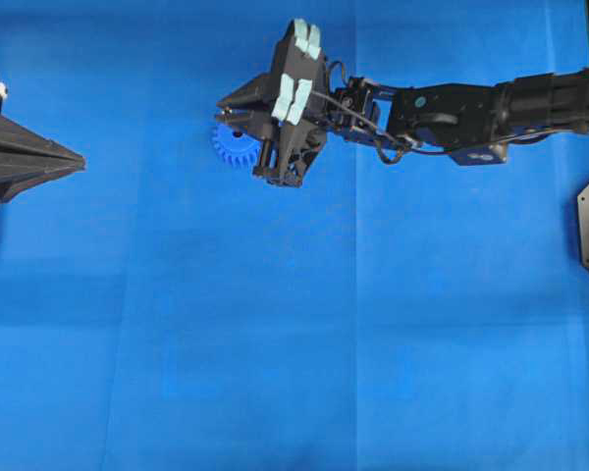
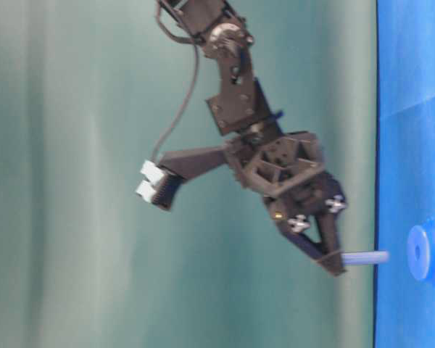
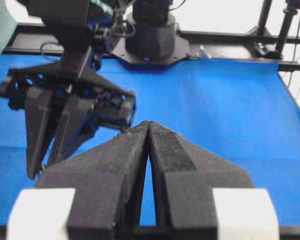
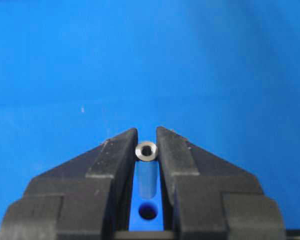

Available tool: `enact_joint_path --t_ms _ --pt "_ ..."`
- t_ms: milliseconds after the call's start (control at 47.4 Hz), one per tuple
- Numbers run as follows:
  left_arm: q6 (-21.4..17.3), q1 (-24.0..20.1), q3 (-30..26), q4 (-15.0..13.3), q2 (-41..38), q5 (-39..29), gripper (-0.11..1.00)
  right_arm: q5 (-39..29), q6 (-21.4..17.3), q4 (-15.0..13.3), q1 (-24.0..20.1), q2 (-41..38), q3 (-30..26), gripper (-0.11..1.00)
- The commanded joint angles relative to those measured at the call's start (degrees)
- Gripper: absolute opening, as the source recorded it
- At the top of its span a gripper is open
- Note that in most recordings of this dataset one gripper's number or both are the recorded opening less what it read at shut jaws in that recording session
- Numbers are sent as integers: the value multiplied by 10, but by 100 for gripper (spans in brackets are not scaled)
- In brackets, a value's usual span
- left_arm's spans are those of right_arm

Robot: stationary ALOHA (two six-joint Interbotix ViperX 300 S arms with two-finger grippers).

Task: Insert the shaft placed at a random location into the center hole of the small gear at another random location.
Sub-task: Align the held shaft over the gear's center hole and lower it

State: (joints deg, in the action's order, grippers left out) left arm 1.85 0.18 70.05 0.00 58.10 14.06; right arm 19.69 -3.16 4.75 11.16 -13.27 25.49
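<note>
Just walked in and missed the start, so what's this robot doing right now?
The right gripper holds the small metal shaft between its fingertips, poised over the small blue gear on the blue cloth. The shaft's tip is close to the center hole but not yet in. The left gripper sits shut and idle.

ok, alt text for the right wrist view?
The right gripper is shut on the shaft, a small silvery pin held upright between its black fingertips. Directly below, through the gap, shows the center hole of the small gear, on blue cloth.
</note>
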Motion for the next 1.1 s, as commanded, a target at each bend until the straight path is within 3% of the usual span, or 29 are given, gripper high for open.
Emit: enact_joint_path --t_ms 0,675,1076 --pt "1 1 -6 0 -2 3 0 14 1 -1 -1 23 -3 3" --pt "0 1 -6 0 -3 3 0 47 0 11 6 -42 1 3" --pt "0 1 -6 0 -3 5 0 56 0 9 7 -16 17 3"
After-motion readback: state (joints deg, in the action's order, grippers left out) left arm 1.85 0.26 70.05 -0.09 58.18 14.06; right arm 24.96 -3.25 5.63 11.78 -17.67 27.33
